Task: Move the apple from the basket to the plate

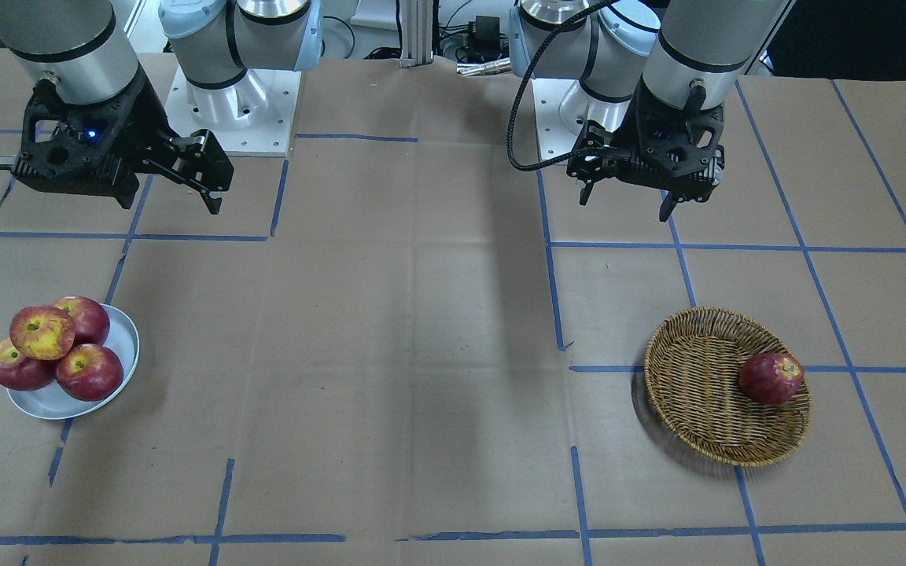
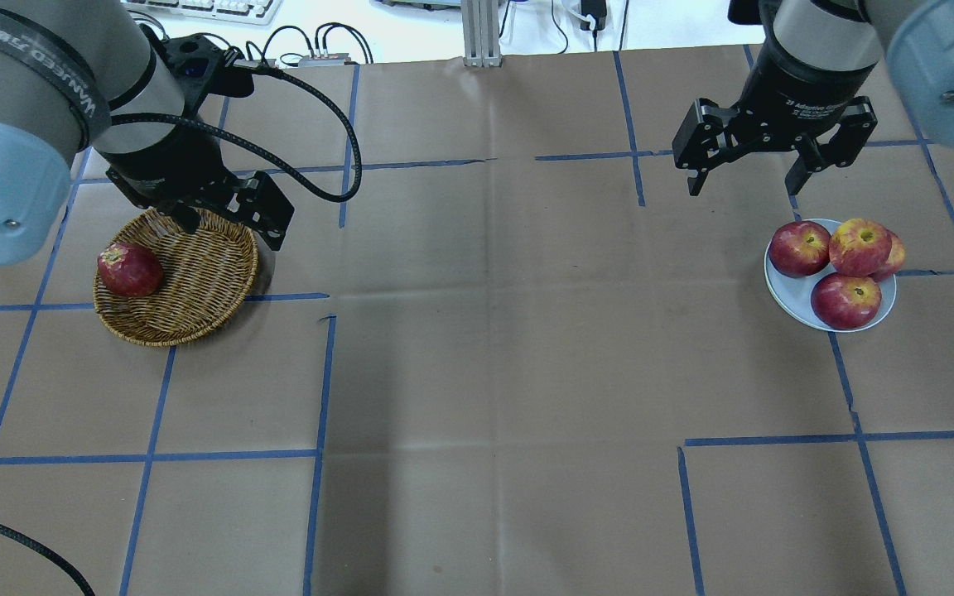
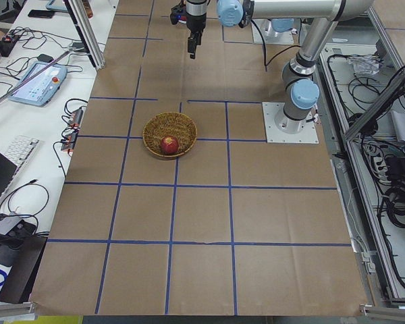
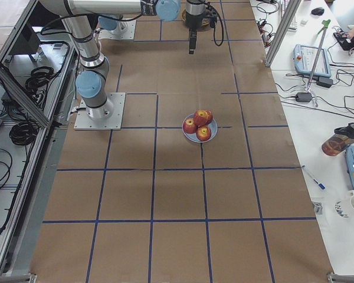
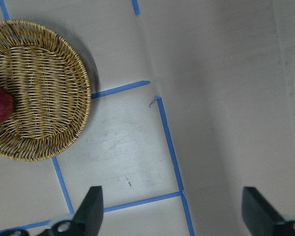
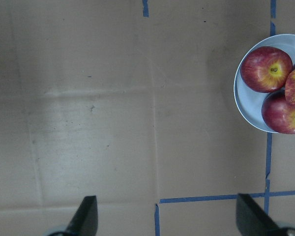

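One broad bench [image 1: 437,354], papered in brown and gridded with blue tape [image 1: 736,248], is seen to carry everything. The basket [image 1: 697,393] is set at the lower right of the front-facing view, and a single darker red apple [image 1: 771,378] is lodged against its right-hand wall. The plate [image 1: 124,338] is set at the lower left of that view, well apart from the basket. Three deep-red apples [image 1: 90,372] are crowded on it. The apple [image 1: 42,332], lighter and patched with yellow, is perched on top of them with its stem hollow up, touched only by the fruit beneath.

The left gripper [image 1: 624,206] is held at the upper right of the front-facing view, raised clear of the basket. Its fingers [image 5: 92,206] are spread wide with nothing between them. The right gripper [image 2: 743,189] is held at the upper right of the overhead view, just up-frame of the plate. Its fingers [image 6: 86,214] are likewise spread and empty.

As things lie, the transfer is judged done: the apple is out of the basket and on the plate, and neither gripper is loaded. Little is called for next beyond both grippers being kept away from the stack, since the perched apple could be rolled off by a slight knock. Should the darker red apple be wanted too, the left gripper would need to be lowered over it with fingers straddling it.
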